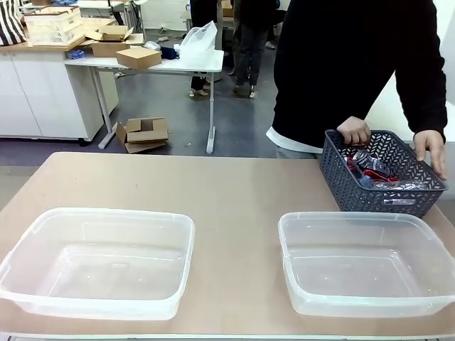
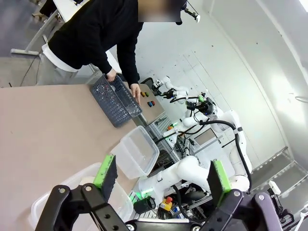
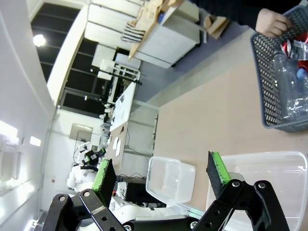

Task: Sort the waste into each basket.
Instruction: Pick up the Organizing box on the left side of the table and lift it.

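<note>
presently, waste inside grey lattice basket

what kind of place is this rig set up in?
Probably an indoor lab or workshop, not a home. Behind the brown table stands a white worktable piled with cardboard boxes. An open box lies on the grey floor, and white cabinets line the wall.

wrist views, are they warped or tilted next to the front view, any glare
Front view: level, sharp, sheen on the clear tubs. Left wrist view: wide-angle bend, table slanted, dark basket sharp. Right wrist view: rolled sideways, room lights flare at left.
</note>
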Action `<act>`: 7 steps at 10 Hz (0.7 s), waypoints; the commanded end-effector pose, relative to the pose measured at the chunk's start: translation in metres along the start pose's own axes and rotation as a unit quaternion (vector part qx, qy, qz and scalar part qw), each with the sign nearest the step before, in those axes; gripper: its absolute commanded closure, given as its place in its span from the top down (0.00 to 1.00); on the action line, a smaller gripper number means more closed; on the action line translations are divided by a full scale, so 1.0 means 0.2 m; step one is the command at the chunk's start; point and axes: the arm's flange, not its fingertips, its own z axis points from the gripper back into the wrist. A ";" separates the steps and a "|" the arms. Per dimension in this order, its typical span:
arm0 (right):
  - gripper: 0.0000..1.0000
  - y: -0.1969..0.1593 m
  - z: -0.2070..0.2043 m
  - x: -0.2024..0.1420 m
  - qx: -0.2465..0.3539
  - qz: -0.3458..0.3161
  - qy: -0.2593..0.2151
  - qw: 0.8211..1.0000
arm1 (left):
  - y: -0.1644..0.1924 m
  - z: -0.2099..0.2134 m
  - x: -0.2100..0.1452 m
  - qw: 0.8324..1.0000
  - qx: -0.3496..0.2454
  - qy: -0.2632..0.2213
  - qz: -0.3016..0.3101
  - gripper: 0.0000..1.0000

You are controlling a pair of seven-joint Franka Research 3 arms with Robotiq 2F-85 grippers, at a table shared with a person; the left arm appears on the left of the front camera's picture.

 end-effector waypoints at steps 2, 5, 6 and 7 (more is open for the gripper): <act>1.00 0.04 -0.06 0.00 -0.009 -0.003 0.024 1.000 | 0.00 0.00 0.00 1.000 0.000 0.000 0.000 1.00; 1.00 0.42 -0.54 -0.18 -0.070 0.005 0.133 0.989 | -0.18 0.06 0.01 0.983 0.127 0.130 -0.012 1.00; 1.00 0.52 -0.75 -0.31 -0.083 0.014 0.194 0.977 | -0.25 0.08 -0.02 0.968 0.179 0.175 -0.029 1.00; 1.00 0.57 -0.99 -0.45 -0.109 0.020 0.249 0.962 | -0.29 0.07 -0.07 0.956 0.210 0.197 -0.050 1.00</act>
